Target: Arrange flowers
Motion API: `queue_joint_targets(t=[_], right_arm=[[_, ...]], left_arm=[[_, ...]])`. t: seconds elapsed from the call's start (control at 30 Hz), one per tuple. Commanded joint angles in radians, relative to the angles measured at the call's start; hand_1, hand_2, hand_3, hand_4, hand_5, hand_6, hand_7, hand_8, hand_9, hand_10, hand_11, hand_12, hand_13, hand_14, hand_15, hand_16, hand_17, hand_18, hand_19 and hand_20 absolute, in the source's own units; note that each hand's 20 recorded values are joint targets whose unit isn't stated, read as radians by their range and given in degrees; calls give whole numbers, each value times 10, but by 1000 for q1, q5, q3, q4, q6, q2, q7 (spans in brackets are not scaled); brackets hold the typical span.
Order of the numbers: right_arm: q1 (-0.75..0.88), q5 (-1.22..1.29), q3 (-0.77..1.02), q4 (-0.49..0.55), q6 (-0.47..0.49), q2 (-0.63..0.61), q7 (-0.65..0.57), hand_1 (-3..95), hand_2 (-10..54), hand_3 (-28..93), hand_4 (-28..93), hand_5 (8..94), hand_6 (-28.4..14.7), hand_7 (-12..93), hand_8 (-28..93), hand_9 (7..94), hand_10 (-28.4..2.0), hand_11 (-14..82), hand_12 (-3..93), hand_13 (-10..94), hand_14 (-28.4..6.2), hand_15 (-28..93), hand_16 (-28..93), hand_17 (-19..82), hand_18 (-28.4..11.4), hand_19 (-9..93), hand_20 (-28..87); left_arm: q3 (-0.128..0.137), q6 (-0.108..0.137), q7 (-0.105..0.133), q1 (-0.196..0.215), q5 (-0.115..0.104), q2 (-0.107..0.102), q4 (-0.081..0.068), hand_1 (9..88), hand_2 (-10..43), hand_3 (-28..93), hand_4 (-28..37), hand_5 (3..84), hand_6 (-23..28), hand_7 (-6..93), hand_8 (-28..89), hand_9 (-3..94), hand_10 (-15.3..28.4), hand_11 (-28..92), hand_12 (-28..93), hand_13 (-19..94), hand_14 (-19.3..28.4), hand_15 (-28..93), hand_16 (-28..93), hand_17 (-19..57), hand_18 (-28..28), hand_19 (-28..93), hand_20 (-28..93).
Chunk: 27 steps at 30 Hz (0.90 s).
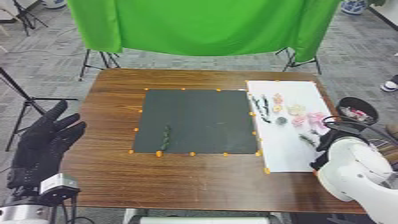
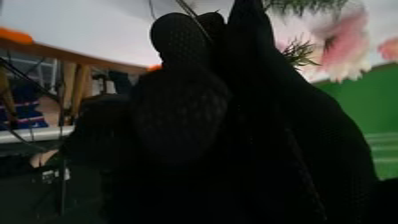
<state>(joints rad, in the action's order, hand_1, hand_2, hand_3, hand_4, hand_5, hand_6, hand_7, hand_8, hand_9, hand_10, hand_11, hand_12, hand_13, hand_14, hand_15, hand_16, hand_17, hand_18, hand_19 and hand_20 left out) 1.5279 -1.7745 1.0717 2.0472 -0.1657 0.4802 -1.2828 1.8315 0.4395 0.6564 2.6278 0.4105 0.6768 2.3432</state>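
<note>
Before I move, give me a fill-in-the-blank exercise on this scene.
The pink flowers lie on the ____ sheet.
In the head view, the mat is to the sheet's ____.
The mat bears ____ green sprig.
The hand nearer the flowers is the robot's ____.

white; left; one; right

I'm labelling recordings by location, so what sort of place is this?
Probably an indoor studio or lab set up for robot trials: a green cloth hangs behind the table, black stands are placed around it, and grey carpet covers the floor.
</note>
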Motion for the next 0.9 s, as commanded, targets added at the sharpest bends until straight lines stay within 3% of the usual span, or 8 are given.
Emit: queue_joint_targets(t=[0.03,0.2,0.27,0.37,0.5,0.57,0.73,0.9], right_arm=[[9,-53,61,40,-37,-20,11,636,-90,714,-267,878,-102,144,218,937,-137,366,170,937,-40,609,116,766,-68,932,130],[-34,-57,63,79,-30,-14,27,632,-93,723,-269,881,-94,148,224,937,-128,381,165,937,-28,616,112,773,-61,932,128],[-47,-52,67,105,-24,-10,39,629,-94,726,-269,883,-90,149,226,937,-125,383,164,937,-25,618,112,776,-59,932,126],[-143,-20,13,126,11,14,63,625,-94,731,-269,884,-86,150,228,937,-121,388,162,937,-21,619,112,778,-59,932,123],[-336,24,-129,124,39,74,92,622,-95,735,-268,884,-83,151,229,937,-118,391,160,937,-18,621,112,782,-57,932,120],[-443,16,-222,106,52,113,106,620,-95,737,-268,884,-82,151,230,937,-118,392,160,937,-18,621,113,783,-56,932,117],[-636,58,-380,36,90,269,121,619,-95,739,-268,886,-83,151,232,937,-117,393,158,937,-17,622,112,785,-55,932,113],[-743,58,-501,-56,110,432,131,618,-95,739,-269,885,-82,151,234,937,-116,394,158,937,-17,623,112,786,-56,932,114]], left_arm=[[13,-10,-6,23,8,17,3,296,58,648,-206,353,86,98,-77,310,192,264,114,195,262,525,-111,-81,256,475,25],[25,-2,7,41,2,14,9,296,59,647,-207,353,86,97,-77,310,192,264,114,194,262,524,-110,-81,256,475,25],[38,-5,-7,47,9,22,11,297,59,647,-207,353,86,97,-77,310,192,264,114,194,262,524,-110,-81,256,474,24],[71,14,30,101,-28,-2,18,297,59,647,-207,353,86,97,-77,310,192,264,115,194,263,524,-110,-81,256,474,25],[112,29,55,157,-46,12,30,296,59,647,-206,353,86,97,-77,309,191,264,115,194,262,523,-110,-81,256,474,25],[130,27,43,167,-37,29,34,296,59,647,-206,353,86,97,-77,309,191,264,114,194,262,523,-110,-81,256,474,25],[152,41,53,190,-52,13,43,297,59,647,-206,352,86,97,-76,308,191,264,114,194,261,523,-109,-82,257,474,25],[141,40,39,174,-41,12,45,297,59,647,-206,352,86,97,-76,308,190,265,114,194,261,523,-109,-82,257,474,25]])
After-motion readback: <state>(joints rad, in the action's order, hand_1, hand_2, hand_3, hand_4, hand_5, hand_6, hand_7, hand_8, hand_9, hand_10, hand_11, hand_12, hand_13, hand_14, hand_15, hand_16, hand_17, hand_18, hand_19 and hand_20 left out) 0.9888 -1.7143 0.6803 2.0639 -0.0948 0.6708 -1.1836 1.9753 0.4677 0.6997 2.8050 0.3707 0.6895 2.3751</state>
